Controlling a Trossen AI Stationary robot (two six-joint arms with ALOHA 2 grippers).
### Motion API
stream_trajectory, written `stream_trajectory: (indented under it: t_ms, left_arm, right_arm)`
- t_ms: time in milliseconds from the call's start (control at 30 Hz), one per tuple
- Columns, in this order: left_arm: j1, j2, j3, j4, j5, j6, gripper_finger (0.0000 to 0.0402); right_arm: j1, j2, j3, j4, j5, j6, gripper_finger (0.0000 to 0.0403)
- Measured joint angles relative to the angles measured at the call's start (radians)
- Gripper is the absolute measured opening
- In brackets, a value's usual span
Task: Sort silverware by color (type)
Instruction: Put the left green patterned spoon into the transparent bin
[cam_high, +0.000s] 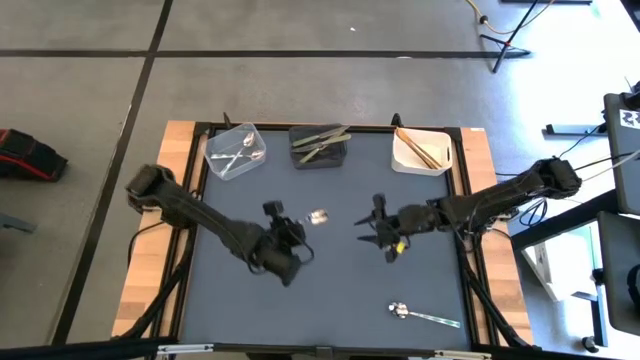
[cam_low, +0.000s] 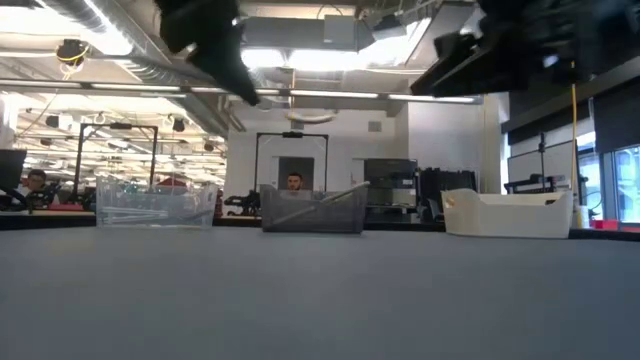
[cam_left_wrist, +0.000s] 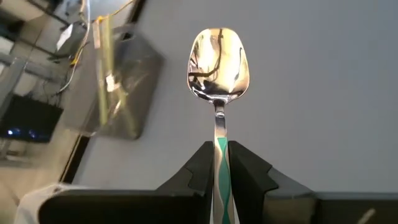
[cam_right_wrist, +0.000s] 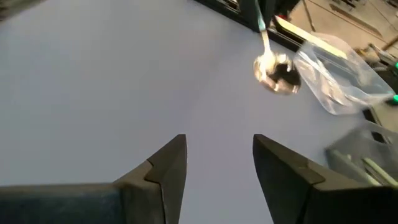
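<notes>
My left gripper (cam_high: 296, 226) hangs over the middle of the table, shut on a shiny silver spoon (cam_high: 318, 216) whose bowl (cam_left_wrist: 219, 62) points toward the right arm. My right gripper (cam_high: 368, 228) is just right of it, open and holding nothing (cam_right_wrist: 217, 162); its wrist view shows the held spoon (cam_right_wrist: 273, 65) ahead. A second silver spoon (cam_high: 420, 316) lies flat near the table's near edge. Silver spoons (cam_high: 238, 155) lie in the clear bin, olive-green pieces (cam_high: 320, 140) across the grey bin, and copper-orange sticks (cam_high: 420, 148) in the white bin. My left gripper pinches the spoon's handle (cam_left_wrist: 222, 163), which has a teal pattern, between its two fingers (cam_left_wrist: 202, 163). The spoon runs on straight out past the fingertips, bowl foremost. The low view shows no spoon on the table top, so it is lifted clear.
Three bins stand in a row along the far edge: clear (cam_high: 218, 140), grey (cam_high: 300, 160) and white (cam_high: 400, 162). They also show in the low view: clear (cam_low: 155, 203), grey (cam_low: 312, 210) and white (cam_low: 505, 213). People sit in the room beyond. Dark mat (cam_high: 330, 290) lies bare between the grippers and the near spoon.
</notes>
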Motion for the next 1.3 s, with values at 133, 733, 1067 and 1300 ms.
stream_trajectory:
  t_ms: [133,733,1067,1300]
  left_arm:
    - [0.077,-0.192,-0.206,0.094,-0.010,0.002,0.0038]
    - [0.711,-0.715,-0.791,0.320,-0.047,0.197,0.0038]
    - [1.006,-0.684,-0.858,0.634,0.120,0.549,0.0038]
    - [1.122,-0.669,-0.858,0.649,0.228,0.649,0.0048]
  right_arm:
    - [-0.094,0.000,0.000,0.010,-0.014,-0.023,0.0175]
    - [-0.354,-0.001,0.000,0.131,-0.015,-0.051,0.0175]
    - [-0.400,-0.001,0.000,0.170,-0.015,-0.051,0.0175]
    - [-0.399,-0.001,0.000,0.176,-0.041,-0.051,0.0175]
